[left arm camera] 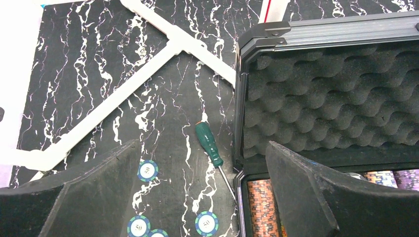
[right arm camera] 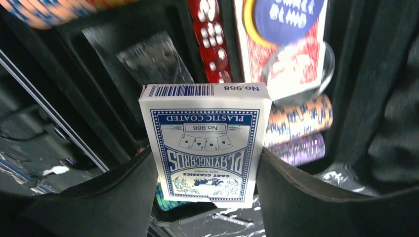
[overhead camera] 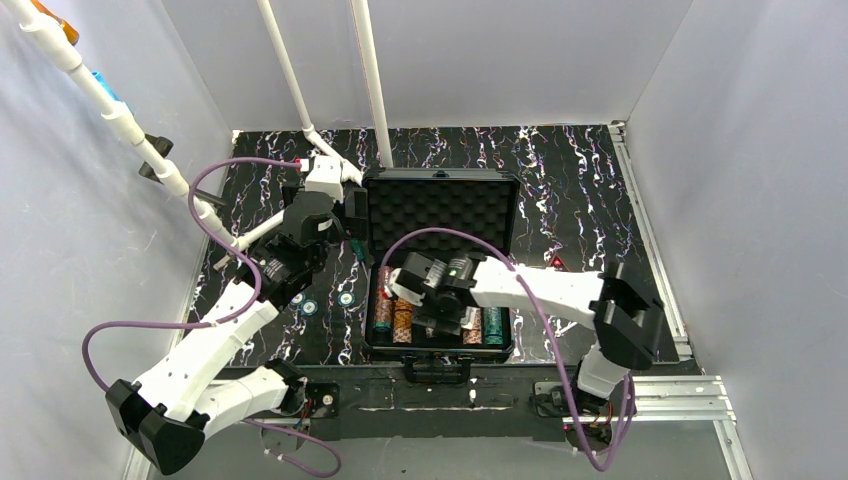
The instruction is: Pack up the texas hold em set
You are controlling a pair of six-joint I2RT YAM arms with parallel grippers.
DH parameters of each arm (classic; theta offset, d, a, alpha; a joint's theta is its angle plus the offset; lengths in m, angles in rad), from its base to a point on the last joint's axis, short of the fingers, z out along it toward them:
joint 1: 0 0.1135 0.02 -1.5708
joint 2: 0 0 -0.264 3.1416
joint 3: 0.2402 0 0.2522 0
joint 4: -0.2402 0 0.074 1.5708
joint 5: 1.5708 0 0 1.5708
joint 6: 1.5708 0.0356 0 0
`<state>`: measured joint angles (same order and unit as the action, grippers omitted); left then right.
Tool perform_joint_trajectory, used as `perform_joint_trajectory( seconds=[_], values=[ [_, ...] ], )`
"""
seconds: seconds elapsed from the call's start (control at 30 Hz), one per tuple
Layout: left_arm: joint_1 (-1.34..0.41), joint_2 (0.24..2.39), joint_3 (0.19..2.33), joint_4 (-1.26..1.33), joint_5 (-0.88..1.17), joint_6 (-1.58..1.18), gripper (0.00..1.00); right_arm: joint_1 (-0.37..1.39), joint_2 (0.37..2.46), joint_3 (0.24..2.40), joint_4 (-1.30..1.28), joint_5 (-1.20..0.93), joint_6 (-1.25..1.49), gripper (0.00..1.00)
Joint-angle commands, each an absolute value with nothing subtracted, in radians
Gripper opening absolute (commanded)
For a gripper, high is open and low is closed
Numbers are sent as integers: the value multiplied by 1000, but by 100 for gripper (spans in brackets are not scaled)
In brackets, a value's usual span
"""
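1. Two fingers of the right gripper (right arm camera: 202,168) are pinching the blue card deck (right arm camera: 205,123) by its long side edges, holding it upright over the open case (overhead camera: 440,176) (the tray below is blurring in the wrist view, so I cannot tell which slot lies under it).
2. The deck is looking light and stiff, a cardboard box with a smooth printed face. I am judging it likely to slip if the squeeze eases and to dent if it tightens, so the narrow edges, where it is being held, are seeming the right place to grip.
3. Writing is showing upside down on the box: "No.988" on the end flap beside a barcode, then "PLASTIC COATED", "No.988" again and "PLAYING CARDS". The small line beneath is too uncertain to quote.
4. Lying in the case are rows of striped chips (right arm camera: 301,118), red dice (right arm camera: 211,39) and a red-backed deck (right arm camera: 291,64) under a blue disc (right arm camera: 286,12) whose lettering is too blurred to read.
5. The left gripper (left arm camera: 201,148) is hanging spread wide and empty just left of the case lid, above a green-handled screwdriver (left arm camera: 210,145).
6. Loose chips (left arm camera: 147,170) marked "50" are lying on the table (left arm camera: 74,74) near the case's left wall, and the red triangle piece (overhead camera: 556,262) is sitting to its right. The chips are thin, hard and flat, so I am expecting them to need lifting by the rim.
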<state>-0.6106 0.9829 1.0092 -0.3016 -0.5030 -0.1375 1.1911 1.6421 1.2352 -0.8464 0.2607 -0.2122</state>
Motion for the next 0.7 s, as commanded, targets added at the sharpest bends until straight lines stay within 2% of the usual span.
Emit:
perform_joint_trajectory(
  seconds=[0.0, 0.27, 0.67],
  values=[
    [-606, 949, 1011, -286, -531, -128, 98, 1192, 1736, 1359, -895, 167, -316, 1],
    [-606, 937, 1009, -282, -545, -119, 98, 1192, 1796, 1403, -942, 45, -359, 1],
    [-598, 939, 1009, -281, -531, -128, 98, 1195, 1838, 1365, -868, 79, -385, 3]
  ],
)
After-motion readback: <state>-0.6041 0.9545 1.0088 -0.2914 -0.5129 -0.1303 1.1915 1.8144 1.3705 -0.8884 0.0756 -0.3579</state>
